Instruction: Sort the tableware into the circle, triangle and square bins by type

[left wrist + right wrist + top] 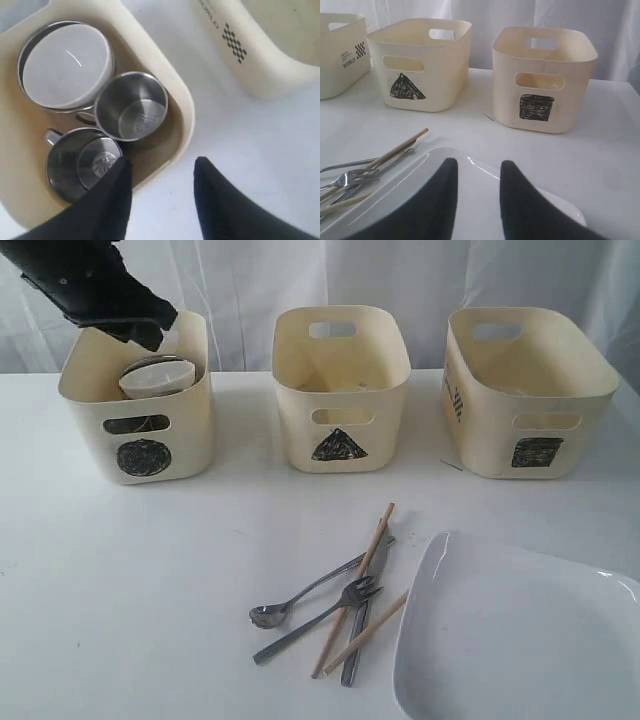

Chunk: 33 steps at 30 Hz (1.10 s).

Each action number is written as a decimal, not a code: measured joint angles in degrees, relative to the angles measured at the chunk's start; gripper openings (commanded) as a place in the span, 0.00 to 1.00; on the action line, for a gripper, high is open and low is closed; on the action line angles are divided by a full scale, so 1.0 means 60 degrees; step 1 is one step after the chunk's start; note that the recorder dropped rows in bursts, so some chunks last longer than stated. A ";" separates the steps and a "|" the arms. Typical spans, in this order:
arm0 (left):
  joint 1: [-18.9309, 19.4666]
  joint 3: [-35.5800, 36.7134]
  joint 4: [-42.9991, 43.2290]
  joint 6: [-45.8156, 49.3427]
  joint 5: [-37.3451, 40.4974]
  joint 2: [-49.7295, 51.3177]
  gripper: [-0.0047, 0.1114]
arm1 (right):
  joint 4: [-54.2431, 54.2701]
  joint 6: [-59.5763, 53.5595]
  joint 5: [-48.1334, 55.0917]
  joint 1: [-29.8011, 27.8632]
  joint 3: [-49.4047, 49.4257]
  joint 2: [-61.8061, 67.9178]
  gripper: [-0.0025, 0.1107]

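L gripper [162,164] is seen released, empty, over rim of circle bin [188,430], upper left of frame. 2 steel mugs [131,106] & white bowl [65,65] are contained in it. R gripper [479,164] is seen spread, empty, above plate [520,640], lower right. Cutlery [355,592] is noted lower centre.

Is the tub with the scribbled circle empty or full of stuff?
Not empty. The cream plastic circle tub holds two steel mugs and a small white bowl inside a steel bowl.
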 measured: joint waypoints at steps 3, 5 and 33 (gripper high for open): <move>0.0000 0.0000 -0.0171 0.0177 0.0580 -0.0322 0.43 | 0.0000 0.0000 0.0000 0.0000 0.0000 0.0000 0.27; 0.0000 0.0000 -0.0251 0.0248 0.0949 -0.0728 0.43 | 0.0000 0.0000 0.0000 0.0000 0.0000 0.0000 0.27; -0.2324 0.3769 -0.4663 0.2211 0.1127 -0.2310 0.43 | 0.0000 0.0000 0.0000 0.0000 0.0000 0.0000 0.27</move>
